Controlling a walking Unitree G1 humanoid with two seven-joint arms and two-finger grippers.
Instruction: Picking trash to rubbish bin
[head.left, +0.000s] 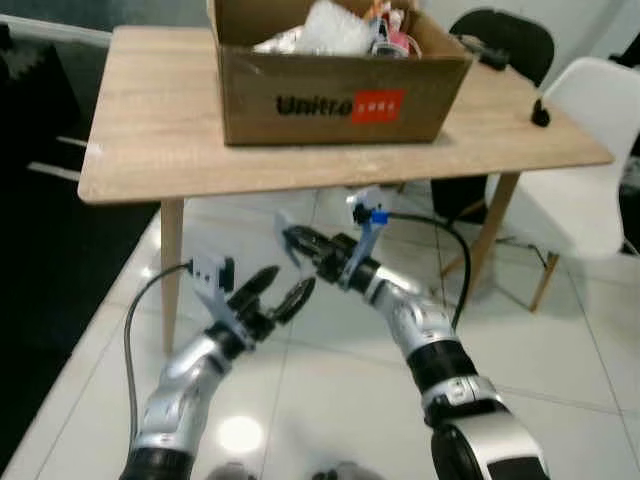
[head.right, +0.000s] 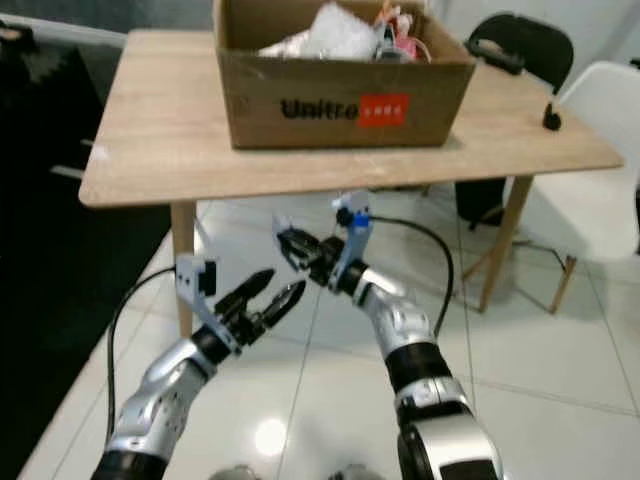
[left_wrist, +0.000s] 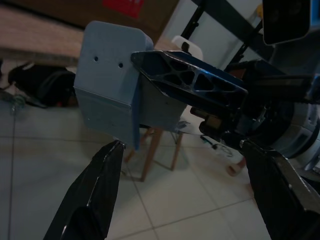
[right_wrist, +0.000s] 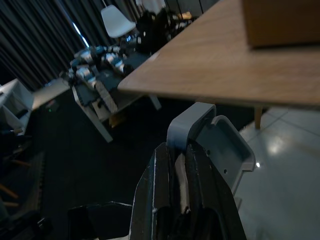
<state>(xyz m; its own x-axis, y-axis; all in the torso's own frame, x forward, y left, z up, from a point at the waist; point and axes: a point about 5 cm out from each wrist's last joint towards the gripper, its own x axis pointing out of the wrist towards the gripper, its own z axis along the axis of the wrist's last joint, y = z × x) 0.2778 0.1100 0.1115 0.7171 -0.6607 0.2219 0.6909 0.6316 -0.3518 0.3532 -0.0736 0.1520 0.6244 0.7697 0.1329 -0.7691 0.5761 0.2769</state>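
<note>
Cardboard box (head.left: 335, 95) of trash tops our frame; lower centre, our left gripper (head.left: 280, 293) gapes, right gripper (head.left: 298, 243) apparently pinched closed.

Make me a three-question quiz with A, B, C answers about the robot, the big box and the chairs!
1. Where is the brown cardboard box with the red label?
A. on the light wooden table
B. on the white tiled floor
C. on the white plastic chair

2. How many chairs stand beside the table?
A. none
B. two
C. five

3. How are the fingers of the left gripper?
A. clamped on a bottle
B. spread open with nothing between them
C. holding the box

Answers:
1. A, since the box rests on the tabletop with crumpled trash inside.
2. B, since a white plastic chair and a black chair stand at the table's right side.
3. B, since the left wrist view shows the two black fingers wide apart over the white tiled floor. The right gripper has its fingers pressed together.
</note>
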